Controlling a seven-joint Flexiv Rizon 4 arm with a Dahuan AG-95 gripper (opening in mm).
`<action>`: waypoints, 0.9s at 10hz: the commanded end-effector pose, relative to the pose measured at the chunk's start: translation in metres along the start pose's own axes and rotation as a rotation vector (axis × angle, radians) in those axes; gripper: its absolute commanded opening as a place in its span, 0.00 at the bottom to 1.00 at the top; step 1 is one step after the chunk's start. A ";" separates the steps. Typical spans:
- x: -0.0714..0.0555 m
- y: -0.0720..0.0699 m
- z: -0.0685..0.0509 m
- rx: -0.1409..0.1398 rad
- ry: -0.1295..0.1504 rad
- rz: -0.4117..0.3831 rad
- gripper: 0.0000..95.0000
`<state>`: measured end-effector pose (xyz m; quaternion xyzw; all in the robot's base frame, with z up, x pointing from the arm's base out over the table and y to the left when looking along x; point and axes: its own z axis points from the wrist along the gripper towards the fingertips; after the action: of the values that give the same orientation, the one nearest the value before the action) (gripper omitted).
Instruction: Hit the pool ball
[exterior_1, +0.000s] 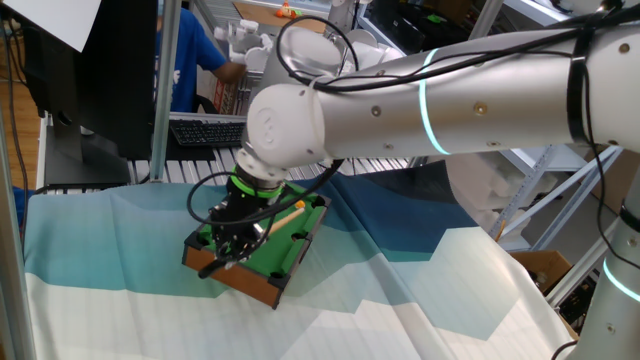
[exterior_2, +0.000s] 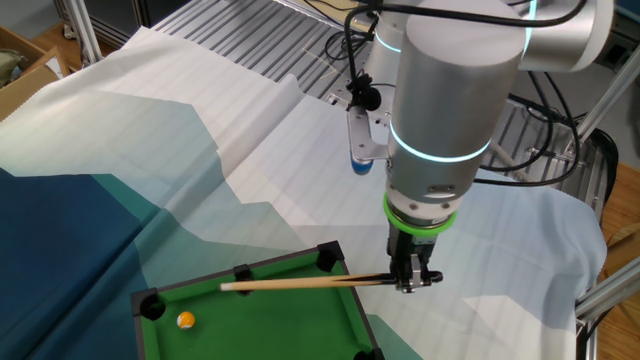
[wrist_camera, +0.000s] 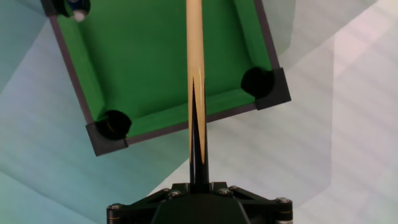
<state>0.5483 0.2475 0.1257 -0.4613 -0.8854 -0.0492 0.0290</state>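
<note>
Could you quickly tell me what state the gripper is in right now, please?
Gripper: closed on the dark butt end of the cue stick, which reaches out over the miniature pool table.

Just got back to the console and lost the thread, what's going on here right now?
The arm's end effector is shut on the dark butt of a wooden cue, holding it out level above the small green pool table. The orange ball sits on the felt near the far end, off to one side of the cue tip. The tip is not touching the ball, so the shot has not been made yet.
</note>
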 end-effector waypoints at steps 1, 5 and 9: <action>-0.001 0.001 0.000 0.029 -0.040 -0.015 0.00; -0.001 0.001 0.000 0.014 -0.011 -0.017 0.00; -0.001 0.001 0.000 -0.022 0.010 -0.023 0.00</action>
<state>0.5480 0.2467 0.1263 -0.4506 -0.8901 -0.0622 0.0289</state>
